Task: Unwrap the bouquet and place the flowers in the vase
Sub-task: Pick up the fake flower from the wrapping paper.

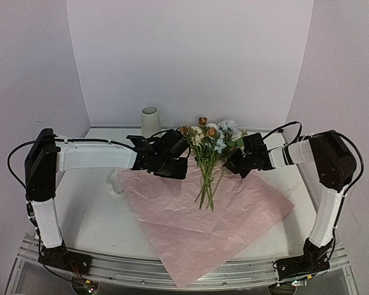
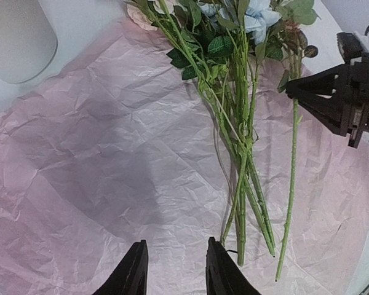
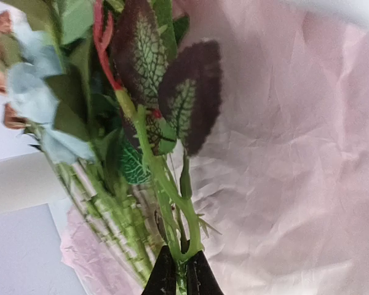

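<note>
I am seeing the flowers (image 1: 208,153) lying on the pink paper (image 1: 197,233), stems pointing near and blooms far, the left gripper (image 2: 174,261) hovering part-open and empty just left of them. The right gripper (image 3: 181,261) is pinching shut on one stem (image 2: 290,184) high up by the leaves, and the vase (image 1: 150,121) is standing far-left of it, nearer the left arm.

One vase (image 1: 150,120), one pink paper sheet (image 1: 190,236), one bunch of flowers (image 1: 207,147) — two tools (image 2: 175,270) (image 2: 291,91)
</note>
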`<state>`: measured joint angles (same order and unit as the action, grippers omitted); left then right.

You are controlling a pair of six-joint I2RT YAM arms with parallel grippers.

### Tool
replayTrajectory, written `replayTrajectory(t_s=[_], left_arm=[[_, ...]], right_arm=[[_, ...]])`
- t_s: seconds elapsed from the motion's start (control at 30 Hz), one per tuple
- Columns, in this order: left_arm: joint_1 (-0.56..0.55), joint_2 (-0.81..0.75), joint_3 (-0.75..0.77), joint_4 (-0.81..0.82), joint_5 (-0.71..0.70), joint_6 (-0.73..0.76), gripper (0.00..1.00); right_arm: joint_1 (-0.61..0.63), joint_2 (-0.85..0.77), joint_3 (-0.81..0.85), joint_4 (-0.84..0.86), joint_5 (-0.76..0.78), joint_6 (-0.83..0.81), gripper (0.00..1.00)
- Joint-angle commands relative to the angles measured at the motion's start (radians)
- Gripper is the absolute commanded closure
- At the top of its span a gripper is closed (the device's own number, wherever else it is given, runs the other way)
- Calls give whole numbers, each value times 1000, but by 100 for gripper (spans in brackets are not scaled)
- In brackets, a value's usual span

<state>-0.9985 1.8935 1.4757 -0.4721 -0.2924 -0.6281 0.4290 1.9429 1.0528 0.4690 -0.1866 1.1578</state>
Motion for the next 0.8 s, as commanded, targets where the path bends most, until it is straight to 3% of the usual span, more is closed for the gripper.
replayTrajectory(t_s=[0.0, 0.47, 0.77], left_arm=[[4, -65, 10, 9, 3, 5, 66], [-21, -57, 40, 18, 62, 31, 56], [-81, -183, -56, 173, 46, 57, 50]], right_arm=[[10, -135, -36, -22, 48, 20, 100], [12, -408, -223, -31, 249, -85, 100], [23, -618, -421, 343, 75, -384, 100]])
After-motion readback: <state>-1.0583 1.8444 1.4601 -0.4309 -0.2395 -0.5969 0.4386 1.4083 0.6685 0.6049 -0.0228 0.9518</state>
